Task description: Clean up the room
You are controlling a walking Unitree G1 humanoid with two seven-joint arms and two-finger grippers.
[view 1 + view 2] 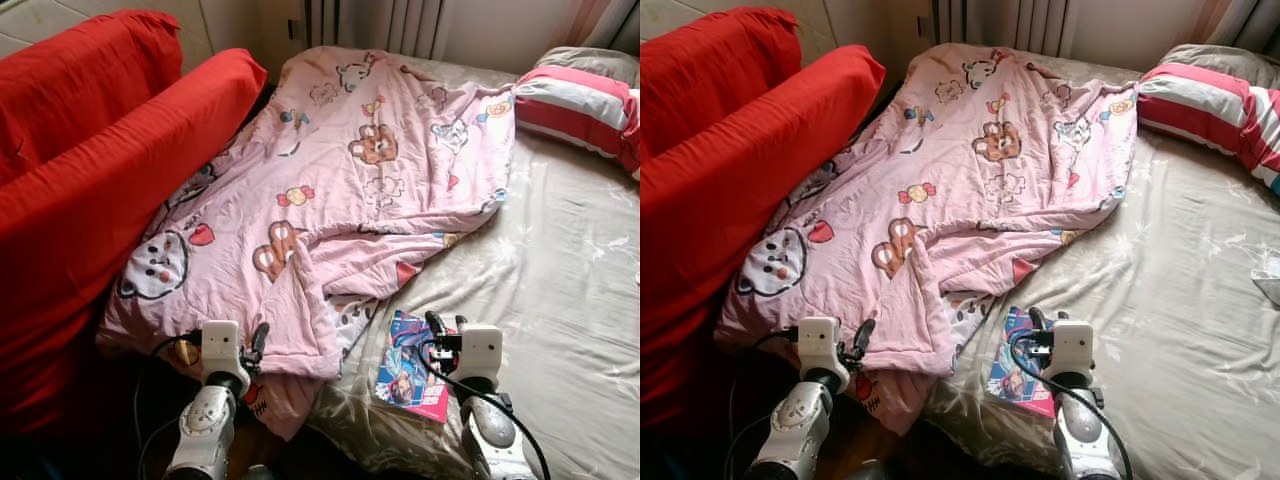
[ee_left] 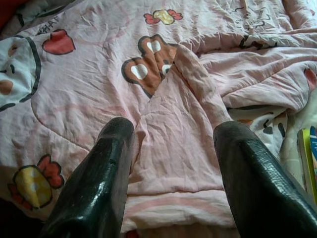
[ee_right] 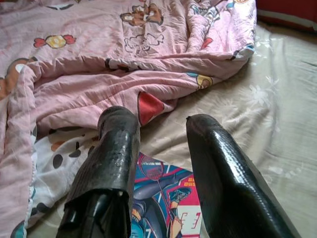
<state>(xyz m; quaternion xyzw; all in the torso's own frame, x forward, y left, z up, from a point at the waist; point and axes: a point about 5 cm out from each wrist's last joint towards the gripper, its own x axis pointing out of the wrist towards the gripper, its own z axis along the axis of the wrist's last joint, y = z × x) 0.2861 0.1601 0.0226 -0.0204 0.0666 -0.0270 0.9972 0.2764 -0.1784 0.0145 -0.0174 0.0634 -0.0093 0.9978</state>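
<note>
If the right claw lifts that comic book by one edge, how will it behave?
The comic book looks thin and glossy, so it would probably sag and may slip. It lies flat on the soft bed sheet, so the open right claw may struggle getting under it.

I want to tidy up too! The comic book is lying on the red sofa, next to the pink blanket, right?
Not quite. The comic book lies on the bed's beige sheet, next to the pink blanket, not on the red sofa. The left eye view shows it, just under the right tool.
</note>
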